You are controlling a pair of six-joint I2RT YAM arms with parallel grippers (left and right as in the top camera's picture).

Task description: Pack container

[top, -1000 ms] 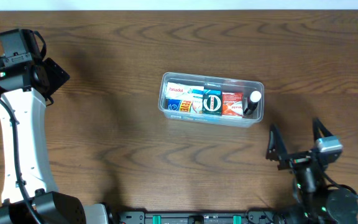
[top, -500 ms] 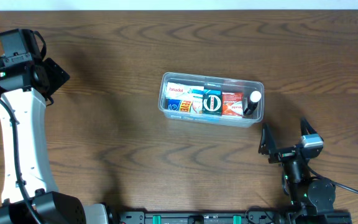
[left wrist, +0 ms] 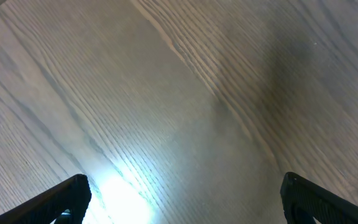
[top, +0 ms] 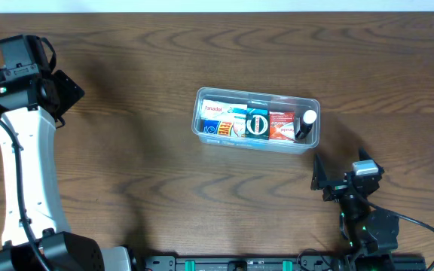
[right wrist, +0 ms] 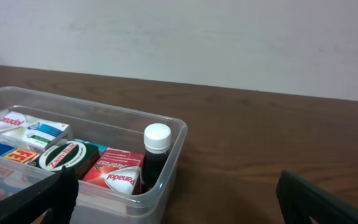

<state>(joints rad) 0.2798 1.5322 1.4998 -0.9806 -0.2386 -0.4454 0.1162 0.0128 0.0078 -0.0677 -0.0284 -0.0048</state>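
Note:
The clear plastic container (top: 312, 102) sits mid-table, holding several small boxes and a dark bottle with a white cap (top: 306, 123) at its right end. In the right wrist view the container (right wrist: 178, 140) shows the red Panadol box (right wrist: 114, 175) beside the bottle (right wrist: 156, 152). My right gripper (top: 343, 172) is open and empty, low near the front edge, just front-right of the container; its fingers frame the right wrist view (right wrist: 176, 199). My left gripper (left wrist: 182, 196) is open and empty over bare wood at the far left.
The left arm (top: 25, 150) runs along the table's left side. A pale wall stands behind the table in the right wrist view. Bare wood surrounds the container.
My right arm has come down and slid slightly left, gripper still open. The left arm and the container have not moved.

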